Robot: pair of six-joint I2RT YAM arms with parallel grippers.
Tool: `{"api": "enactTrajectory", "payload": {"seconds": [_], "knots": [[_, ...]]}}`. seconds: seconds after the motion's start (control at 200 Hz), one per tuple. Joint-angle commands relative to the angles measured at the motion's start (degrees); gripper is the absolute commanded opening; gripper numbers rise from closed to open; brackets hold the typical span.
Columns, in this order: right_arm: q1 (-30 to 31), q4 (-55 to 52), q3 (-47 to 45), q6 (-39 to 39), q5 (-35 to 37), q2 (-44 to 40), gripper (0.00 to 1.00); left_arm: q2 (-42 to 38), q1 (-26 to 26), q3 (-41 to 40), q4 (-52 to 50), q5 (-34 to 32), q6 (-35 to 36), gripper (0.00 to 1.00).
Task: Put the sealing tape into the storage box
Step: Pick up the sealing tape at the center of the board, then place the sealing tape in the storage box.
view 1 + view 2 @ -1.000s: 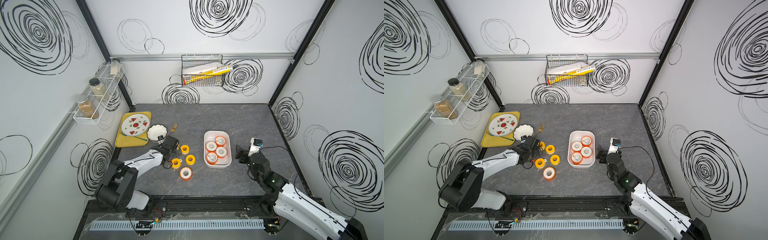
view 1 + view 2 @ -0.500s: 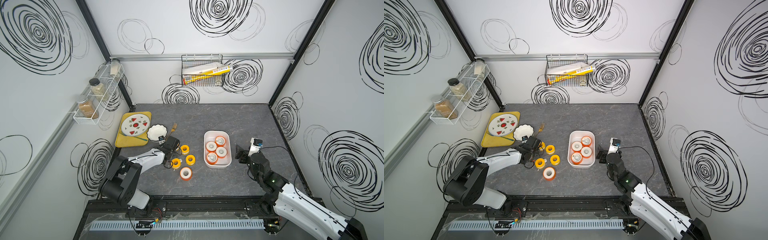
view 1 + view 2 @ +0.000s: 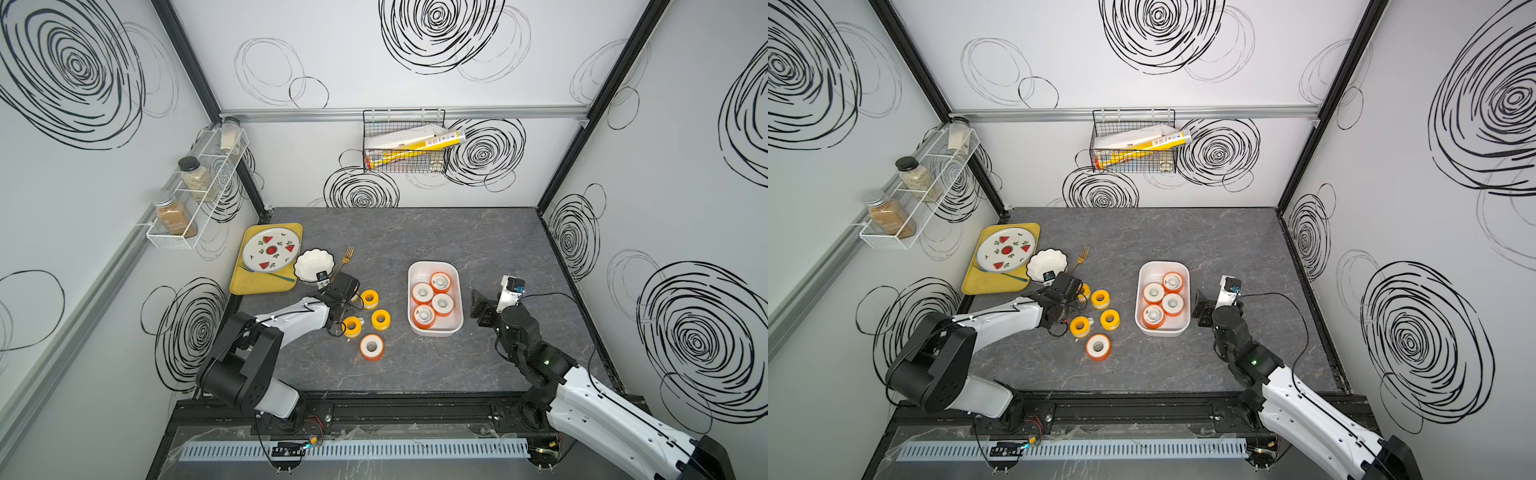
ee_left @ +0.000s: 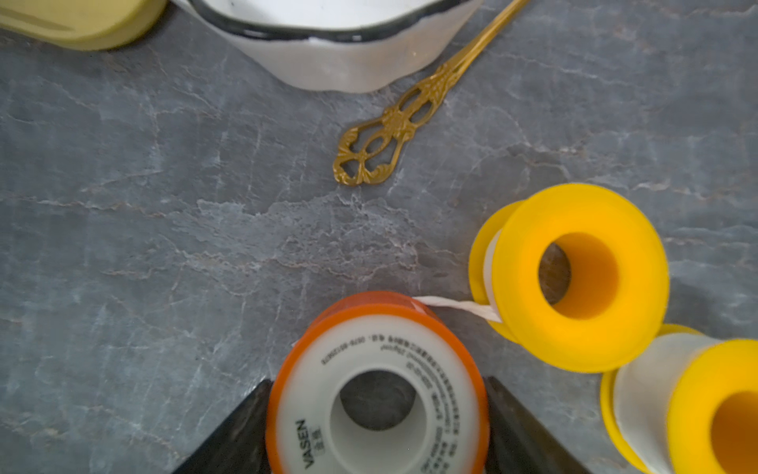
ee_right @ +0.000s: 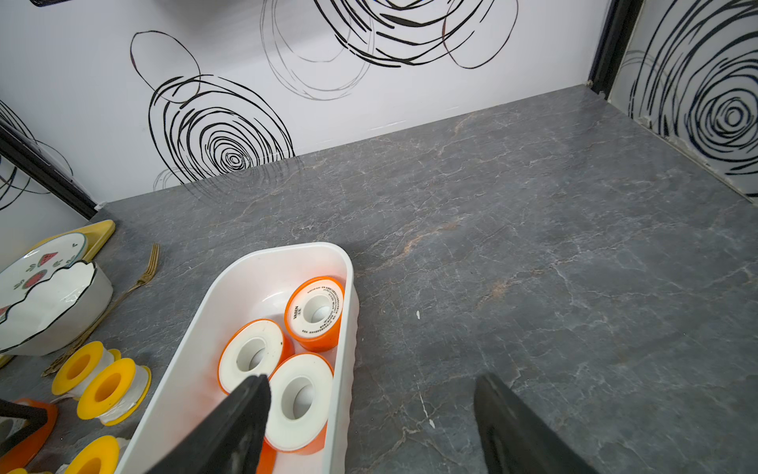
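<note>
Left gripper point(image 4: 377, 390) is clamped on an orange-flanged spool point(image 4: 381, 349), well left of the storage box point(image 5: 229, 295). Right gripper point(image 5: 369, 394) is empty, jaws apart, just right of the box, which holds four spools point(image 3: 422, 293).

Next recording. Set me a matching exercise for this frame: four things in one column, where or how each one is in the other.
Things
1. watermelon plate
2. gold fork
3. storage box
4. spool marked VASEN

Places or states
A. between the jaws of the left gripper
B. on the yellow tray
C. lying on the table beside the scalloped bowl
D. holding four orange spools

Pairs: 1-B, 2-C, 3-D, 4-A
</note>
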Motion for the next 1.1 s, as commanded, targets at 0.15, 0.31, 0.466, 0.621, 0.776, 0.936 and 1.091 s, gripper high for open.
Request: {"api": "enactTrajectory", "payload": {"seconds": [0.15,0.31,0.466,0.621,0.776,0.936,1.091], "knots": [[-0.18,1.42,-0.4,0.21,0.76,-0.18,0.83,-7.64,-0.89,1.16,-4.19,-0.33,-0.42,0.6],[-0.18,1.51,-0.4,0.16,0.68,-0.1,0.83,-10.84,-3.14,4.06,-6.84,0.52,0.05,0.6],[-0.18,1.53,-0.31,0.15,0.59,0.17,0.83,-11.76,-8.19,8.79,-7.71,1.4,1.23,0.61],[-0.18,1.55,-0.31,0.12,0.59,0.43,0.83,-5.79,-14.8,17.56,-9.51,0.98,2.25,0.61],[-0.19,1.2,-0.46,0.37,1.01,-0.33,0.82,2.79,-19.19,26.95,-9.2,2.78,4.96,0.6],[-0.18,0.66,-1.01,0.99,1.89,-2.0,0.82,11.51,-22.24,36.29,-9.06,6.24,7.83,0.6],[-0.18,0.11,-1.27,1.57,2.61,-2.64,0.82,19.91,-25.03,45.51,-10.45,7.48,9.76,0.6]]}}
